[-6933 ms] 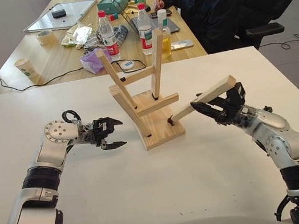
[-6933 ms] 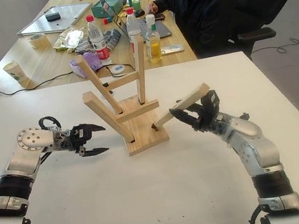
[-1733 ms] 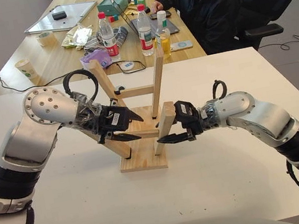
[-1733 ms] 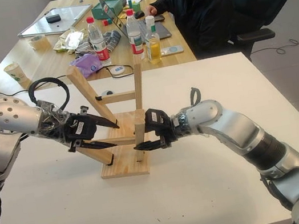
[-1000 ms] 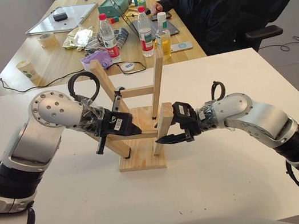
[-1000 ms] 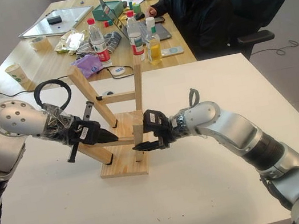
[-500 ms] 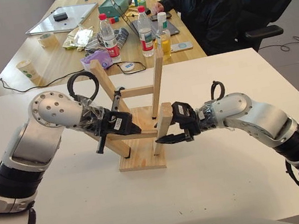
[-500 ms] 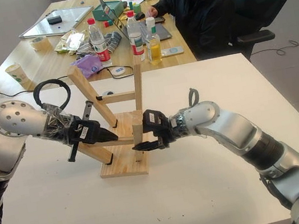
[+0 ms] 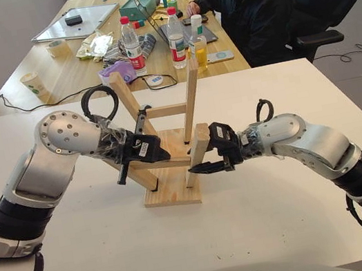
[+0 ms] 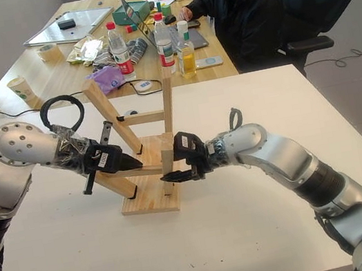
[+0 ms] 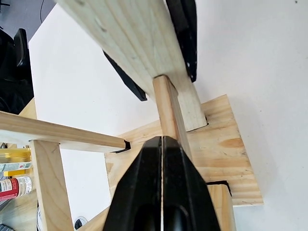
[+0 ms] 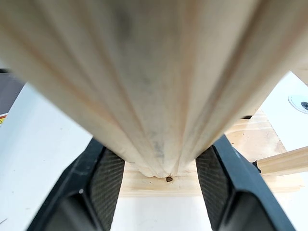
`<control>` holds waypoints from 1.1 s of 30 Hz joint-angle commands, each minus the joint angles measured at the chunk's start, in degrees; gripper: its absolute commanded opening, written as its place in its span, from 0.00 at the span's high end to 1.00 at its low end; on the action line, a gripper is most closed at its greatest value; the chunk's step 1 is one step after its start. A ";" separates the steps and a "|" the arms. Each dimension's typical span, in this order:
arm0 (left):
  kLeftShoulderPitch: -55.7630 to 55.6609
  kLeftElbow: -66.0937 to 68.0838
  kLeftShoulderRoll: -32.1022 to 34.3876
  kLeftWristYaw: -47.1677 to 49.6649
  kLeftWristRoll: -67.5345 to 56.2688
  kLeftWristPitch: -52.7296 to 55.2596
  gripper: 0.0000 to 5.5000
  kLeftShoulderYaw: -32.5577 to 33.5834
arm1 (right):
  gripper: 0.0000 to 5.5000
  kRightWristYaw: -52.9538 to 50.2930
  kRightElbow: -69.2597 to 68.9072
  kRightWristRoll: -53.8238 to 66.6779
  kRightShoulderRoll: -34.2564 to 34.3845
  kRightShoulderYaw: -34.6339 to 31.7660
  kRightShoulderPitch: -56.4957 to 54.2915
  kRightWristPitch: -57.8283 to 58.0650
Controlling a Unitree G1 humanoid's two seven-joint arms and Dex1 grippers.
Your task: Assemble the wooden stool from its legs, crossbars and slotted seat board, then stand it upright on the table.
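**Stool.** The stool (image 9: 179, 130) stands upside down at frame centre in the eye views. Its seat board (image 9: 172, 193) lies flat on the white table (image 9: 255, 235).

- The left rear leg (image 9: 125, 96) and right rear leg (image 9: 191, 91) rise from the board's far edge, leaning slightly away from each other. A top crossbar (image 9: 166, 110) joins them.
- The near-left leg (image 9: 143, 178) is seated in the board and tilts sharply toward the left of the frame.
- The near-right leg (image 9: 196, 150) stands nearly upright at the board's right edge.
- A low crossbar (image 9: 178, 160) spans these two legs.

**Left gripper.** The left gripper (image 9: 165, 158) sits left of centre, just above the board. It points toward the right of the frame along the low crossbar. In its wrist view the fingers (image 11: 144, 183) meet with no gap, their tips over the crossbar. They do not pinch the bar.

**Right gripper.** The right gripper (image 9: 196, 163) comes in from the right of the frame at mid-height of the near-right leg. Its jaws straddle the leg and are clamped on it. In its wrist view both pads (image 12: 103, 187) press the leg's opposite faces, just above the board.

**Surroundings.** A wooden table (image 9: 64, 72) abuts the far edge, upper left of the frame. It carries bottles (image 9: 128, 43) and assorted clutter.
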 commanded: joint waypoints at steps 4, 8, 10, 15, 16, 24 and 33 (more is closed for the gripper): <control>11.03 6.36 -1.49 -0.18 3.19 3.73 1.00 -7.22 | 0.63 -2.82 2.72 -3.45 -2.42 3.37 8.24 13.16; 12.03 4.92 -1.61 -0.07 3.47 4.00 1.00 -7.65 | 0.63 -2.39 4.20 -4.70 -1.91 4.60 6.31 13.38; 12.65 4.03 -1.61 0.11 3.44 4.44 1.00 -7.74 | 0.63 -1.88 4.31 -5.09 -1.66 5.53 5.08 13.71; 13.31 2.92 -1.73 0.54 3.49 5.33 1.00 -7.64 | 0.63 -0.58 4.72 -6.10 -0.79 8.23 1.80 14.34; 13.51 2.74 -1.77 0.74 3.50 5.49 1.00 -7.59 | 0.63 -0.35 5.05 -6.50 -0.36 9.15 0.92 14.51; 14.19 1.49 -2.19 2.10 3.00 6.44 1.00 -7.38 | 0.63 0.12 9.50 -10.35 0.31 17.50 -1.38 18.11; -5.04 -7.58 -9.85 8.03 -20.69 27.22 1.00 14.46 | 0.63 2.31 10.55 -9.75 -3.10 17.22 0.24 17.02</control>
